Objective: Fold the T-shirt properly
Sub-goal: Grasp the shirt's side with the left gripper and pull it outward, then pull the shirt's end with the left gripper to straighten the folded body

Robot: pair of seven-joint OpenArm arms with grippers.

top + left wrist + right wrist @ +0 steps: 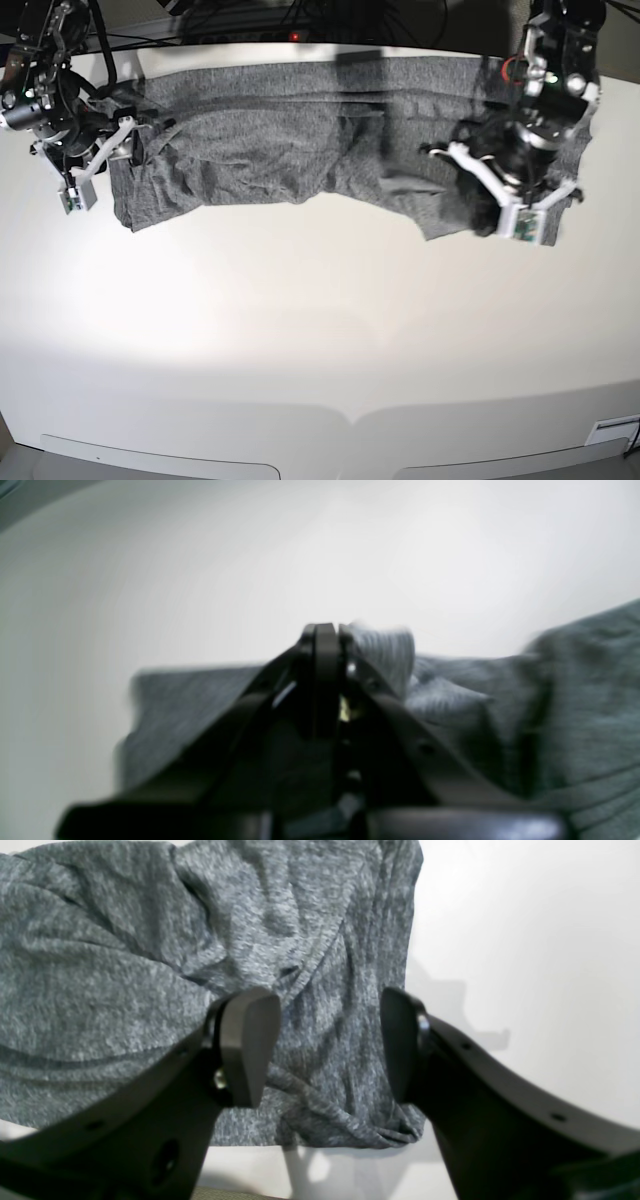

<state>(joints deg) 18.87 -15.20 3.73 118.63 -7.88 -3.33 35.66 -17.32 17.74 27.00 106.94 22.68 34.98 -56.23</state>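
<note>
The heather-grey T-shirt (280, 150) lies crumpled in a long band across the back of the white table (320, 330). My left gripper (478, 195) is at its right end. In the left wrist view, which is blurred, the left gripper (327, 630) is shut, with a ribbed bit of the T-shirt (385, 650) bunched up at its tips. My right gripper (115, 145) hovers over the shirt's left end. In the right wrist view the right gripper (330, 1040) stands open above the T-shirt (100, 965), with nothing between its fingers (247, 1040).
Dark cables and gear (300, 20) run along the table's back edge. Bare white tabletop (525, 940) lies beside the cloth's edge. The table's front edge (350, 425) is curved.
</note>
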